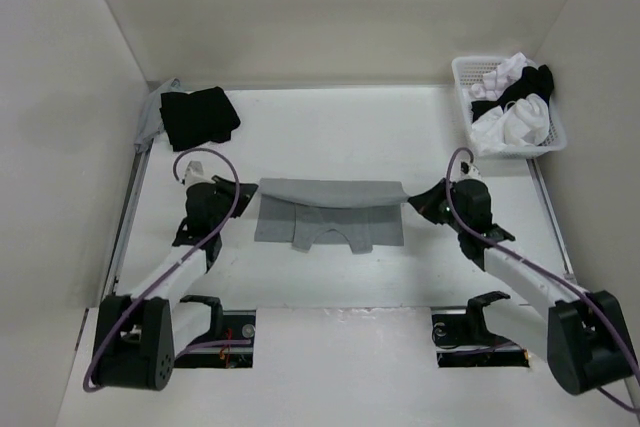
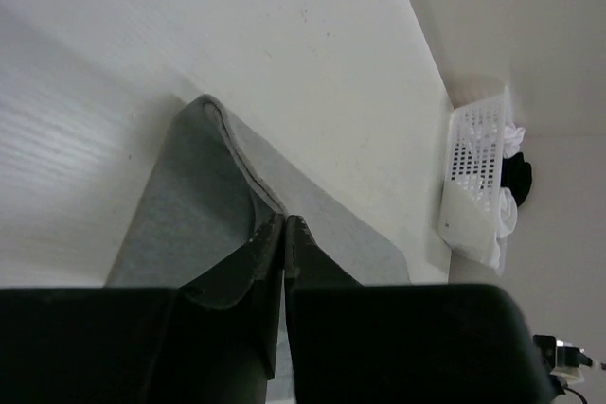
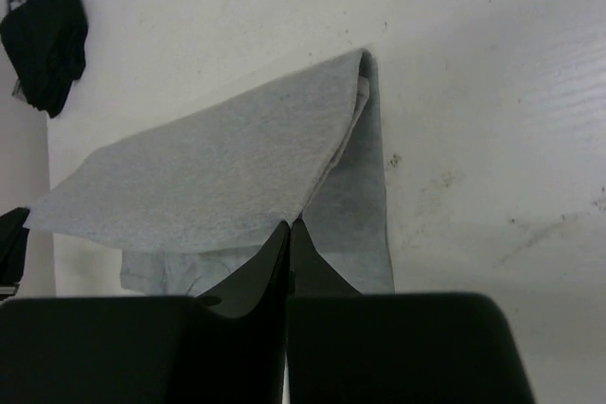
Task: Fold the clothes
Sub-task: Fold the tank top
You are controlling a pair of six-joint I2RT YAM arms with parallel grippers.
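The clothes (image 1: 330,215), a light-grey sleeveless top, lie at the table's middle with the far edge lifted and stretched between both arms. My left gripper (image 1: 252,190) is shut on the top's left raised corner; in the left wrist view the fabric (image 2: 194,215) runs up to the closed jaws of that gripper (image 2: 284,219). My right gripper (image 1: 412,195) is shut on the right raised corner; in the right wrist view the lifted layer (image 3: 218,172) hangs from the closed tips of the gripper (image 3: 290,224) over the lower layer (image 3: 360,224). The neckline and armholes lie at the near edge.
A black folded garment (image 1: 198,115) lies at the back left on a grey cloth. A white basket (image 1: 462,75) with white and black bundled clothes stands at the back right, also seen as the basket (image 2: 478,153) in the left wrist view. Walls close in both sides.
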